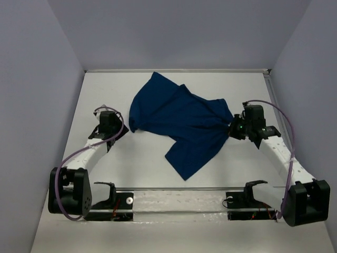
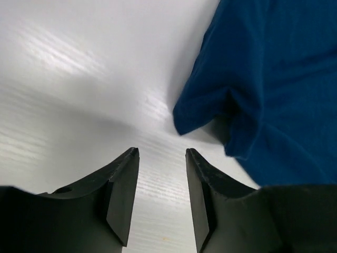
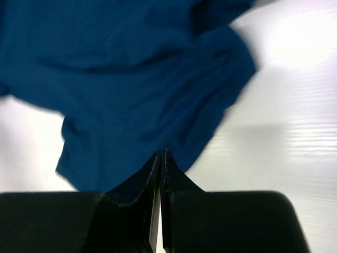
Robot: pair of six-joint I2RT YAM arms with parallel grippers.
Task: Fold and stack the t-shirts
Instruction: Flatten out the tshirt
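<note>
While right claw [image 3: 162, 156] is shut above navy t-shirt [image 1: 184, 121] — left claw [image 2: 160, 153] gapes beside it.

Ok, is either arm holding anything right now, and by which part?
The right gripper is shut but empty above the t-shirt; the left gripper is open, holding nothing.

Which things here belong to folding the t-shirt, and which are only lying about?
For the job: dark navy blue soft cloth t-shirt, crumpled; right gripper, shut but empty above its edge; left gripper, open, not touching it.
Not part of it: white flat table top; grey side walls.
</note>
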